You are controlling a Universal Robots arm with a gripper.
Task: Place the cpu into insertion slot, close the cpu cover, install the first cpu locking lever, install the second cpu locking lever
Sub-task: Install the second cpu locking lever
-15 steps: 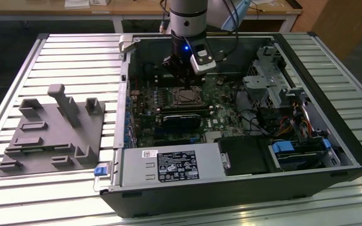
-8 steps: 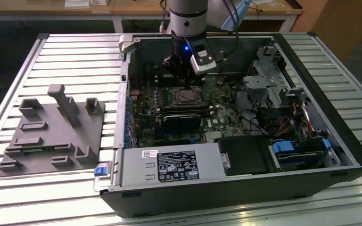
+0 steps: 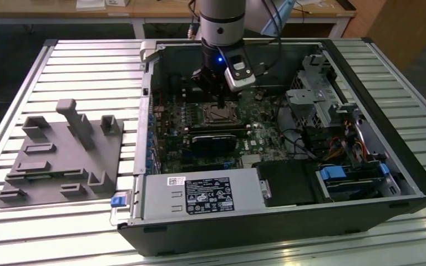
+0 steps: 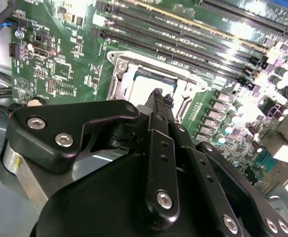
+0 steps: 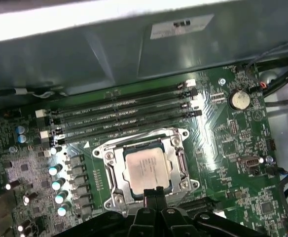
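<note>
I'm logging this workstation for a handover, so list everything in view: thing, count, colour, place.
cpu: one, silvery-grey, seated in the insertion slot.
cpu cover: one, silvery metal frame, lying down around the cpu.
insertion slot: one, metal-rimmed, on the motherboard.
motherboard: one, green, inside the case.
memory slots: four, black, beside the cpu socket.
coin battery: one, silvery, on the motherboard.
computer case: one, black, open, on the slatted table.
power supply: one, grey, at the case's near edge.
fixture block: one, grey, at the exterior view's left of the case.
slatted table: one, pale metal.
claw: one, black, fingers together, tips at the cpu cover's edge.
</note>
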